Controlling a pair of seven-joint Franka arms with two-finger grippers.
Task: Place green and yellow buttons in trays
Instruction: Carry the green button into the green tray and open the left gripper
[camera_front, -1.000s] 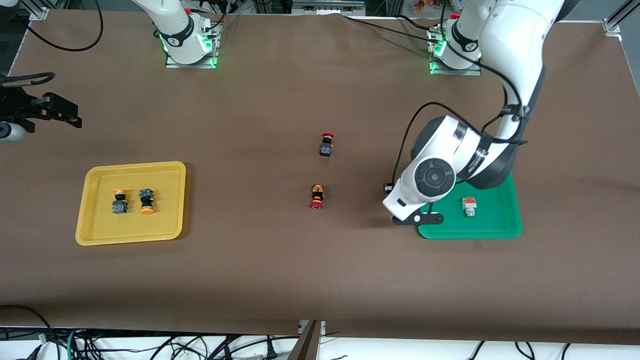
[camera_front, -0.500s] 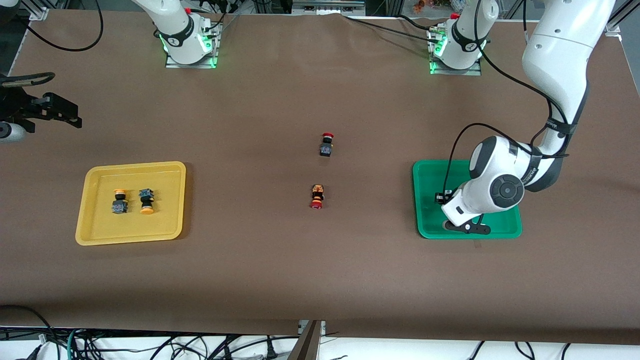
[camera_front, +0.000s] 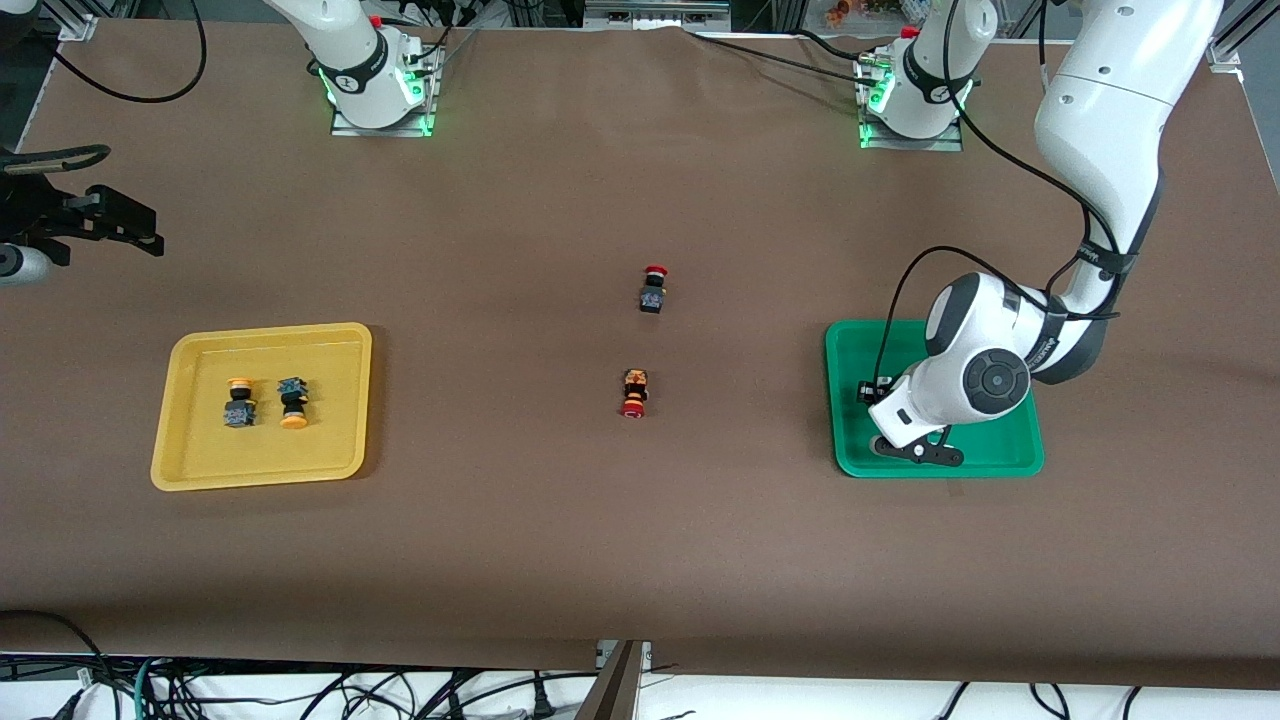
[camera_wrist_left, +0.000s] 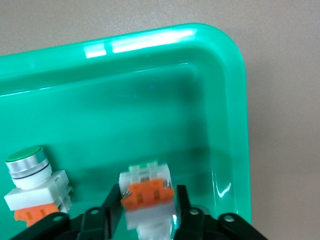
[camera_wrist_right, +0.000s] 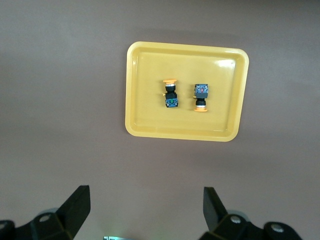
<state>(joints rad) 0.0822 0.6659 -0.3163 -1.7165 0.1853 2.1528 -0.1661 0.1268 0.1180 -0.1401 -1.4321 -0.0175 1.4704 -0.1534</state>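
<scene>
My left gripper (camera_wrist_left: 148, 201) is opening around a green button (camera_wrist_left: 147, 192), white-grey with an orange block, and lets it go low in the green tray (camera_wrist_left: 150, 100). In the front view this gripper (camera_front: 915, 450) is over the left part of the green tray (camera_front: 850, 360). A second green button (camera_wrist_left: 30, 180) lies in that tray beside the gripper. The arm hides it in the front view. Two yellow buttons (camera_front: 238, 402) (camera_front: 293, 402) lie in the yellow tray (camera_front: 180, 420). My right gripper (camera_wrist_right: 145, 200) is open and empty, waiting high over the table beside the yellow tray (camera_wrist_right: 145, 100).
A red-capped switch with a black body (camera_front: 653, 289) and a red-capped switch with an orange-black body (camera_front: 633, 392) lie on the brown table between the two trays. The arms' bases (camera_front: 375, 90) (camera_front: 910, 100) stand at the table's edge farthest from the camera.
My left gripper moved from the green tray's edge toward the left arm's end, over the tray, then shifted slightly back. It now covers the button in the tray. The right arm has not moved.
</scene>
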